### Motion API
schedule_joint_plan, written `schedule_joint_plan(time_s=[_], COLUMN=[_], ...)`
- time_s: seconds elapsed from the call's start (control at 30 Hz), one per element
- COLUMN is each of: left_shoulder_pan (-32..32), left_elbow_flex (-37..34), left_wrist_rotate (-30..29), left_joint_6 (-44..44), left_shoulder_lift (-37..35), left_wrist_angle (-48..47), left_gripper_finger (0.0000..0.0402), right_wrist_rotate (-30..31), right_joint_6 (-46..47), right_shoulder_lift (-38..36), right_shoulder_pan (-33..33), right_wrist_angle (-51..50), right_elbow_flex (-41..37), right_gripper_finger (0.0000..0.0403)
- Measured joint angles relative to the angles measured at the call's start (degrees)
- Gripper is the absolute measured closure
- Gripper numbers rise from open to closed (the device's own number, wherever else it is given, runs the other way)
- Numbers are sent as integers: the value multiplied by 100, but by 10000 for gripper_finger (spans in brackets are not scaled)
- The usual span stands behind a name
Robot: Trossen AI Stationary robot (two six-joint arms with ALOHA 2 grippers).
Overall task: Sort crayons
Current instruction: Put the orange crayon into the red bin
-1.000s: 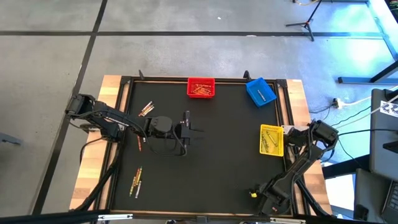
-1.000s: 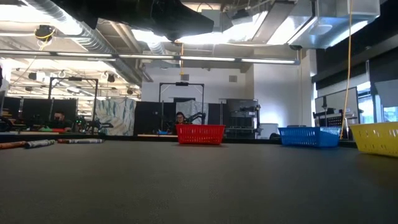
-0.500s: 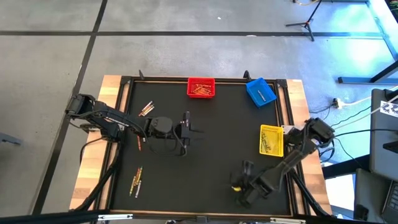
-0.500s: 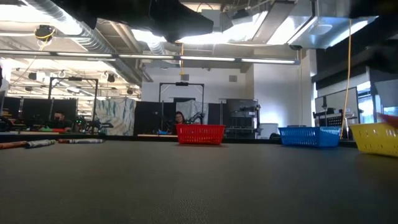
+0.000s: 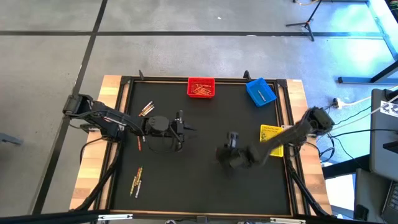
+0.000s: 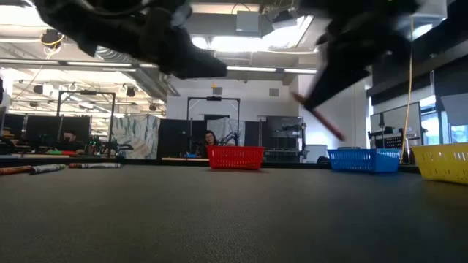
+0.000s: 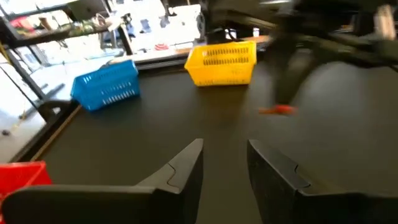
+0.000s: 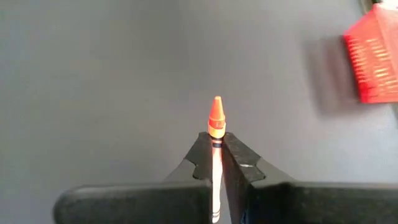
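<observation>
light came from overhead – ceiling strips glared white in the low view, leaving both arms as dark, smeared silhouettes. the right arm [image 5: 261, 151] was motion-blurred from above too, and in the left wrist view. the red bin [image 8: 373, 59] smeared in the right wrist view, while the orange crayon [image 8: 215, 140] stayed sharp. the black table [image 5: 205, 186] looked evenly lit – shadows soft.

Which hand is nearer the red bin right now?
Left. The left hand sits just short of the red bin, toward the left side. The right hand, holding an orange crayon, is mid-table, nearer the front.
</observation>
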Motion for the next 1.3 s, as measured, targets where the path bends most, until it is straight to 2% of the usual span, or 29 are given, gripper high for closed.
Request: schedule_joint_plan(time_s=[0.2, 0.37, 0.47, 0.7, 0.9, 1.2, 1.3], left_shoulder_pan=[-51, -205, -298, -496, -647, -889, -883], left_elbow_flex=[-225, -679, -888, -1010, -1015, -1015, -1015], left_wrist_rotate=[-20, -243, -541, -589, -576, -691, -756], left_joint_6=[-324, -543, -734, -904, -1262, -1299, -1296], left_shoulder_lift=[-532, -989, -1207, -1336, -1308, -1308, -1308], left_wrist_angle=[-84, -170, -165, -164, -176, -592, -708], left_gripper_finger=[287, 287, 287, 287, 287, 287, 287], right_wrist_rotate=[-147, -1000, -1422, -2280, -2660, -2659, -2372], right_joint_6=[-1284, -2132, -2392, -2571, -2558, -2518, -2511], right_shoulder_lift=[-137, -153, -153, -152, 172, 793, 995], right_shoulder_pan=[-1264, -2403, -3070, -4343, -5005, -5392, -5421], right_wrist_angle=[732, 1706, 2226, 3231, 3956, 3993, 4065], right_elbow_flex=[5, 1, 1, 1, 5, 1, 3], right_gripper_finger=[390, 391, 388, 387, 387, 386, 386])
